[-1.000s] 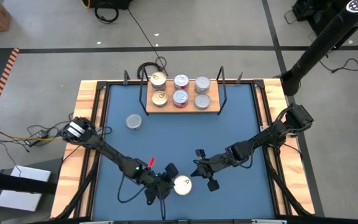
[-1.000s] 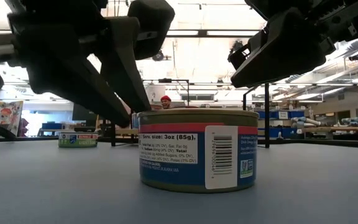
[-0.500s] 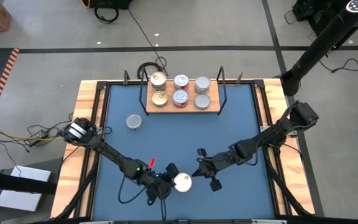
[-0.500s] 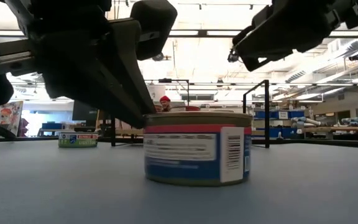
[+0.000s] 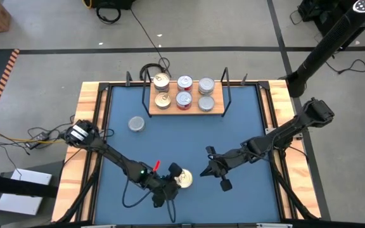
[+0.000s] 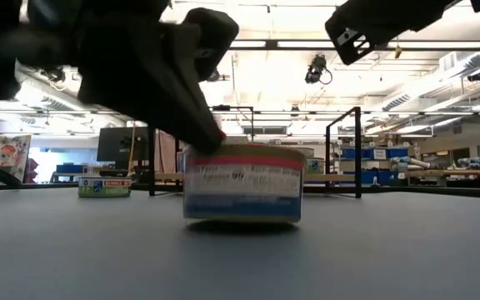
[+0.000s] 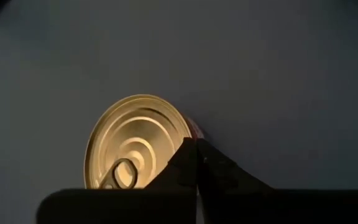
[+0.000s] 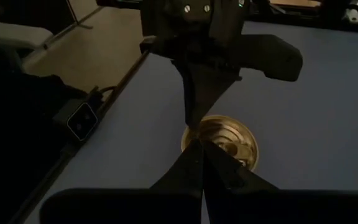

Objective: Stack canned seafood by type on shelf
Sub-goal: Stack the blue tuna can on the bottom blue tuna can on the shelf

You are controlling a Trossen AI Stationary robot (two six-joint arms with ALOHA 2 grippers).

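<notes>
Gold-topped can is held just off the blue table, left gripper pressed together on its rim; right gripper closed, empty, nearby

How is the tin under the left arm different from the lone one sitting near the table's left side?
The tin under the left pincer has a gold lid and a red and blue label; the lone tin has a silver lid and a green label. The gold one is held by shut fingers; the silver one stands alone. Both are round, flat, upright.

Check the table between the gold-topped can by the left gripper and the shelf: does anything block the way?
Nothing visible lies between the gold-topped can and the shelf. The lone silver-topped can sits off to the left.
</notes>
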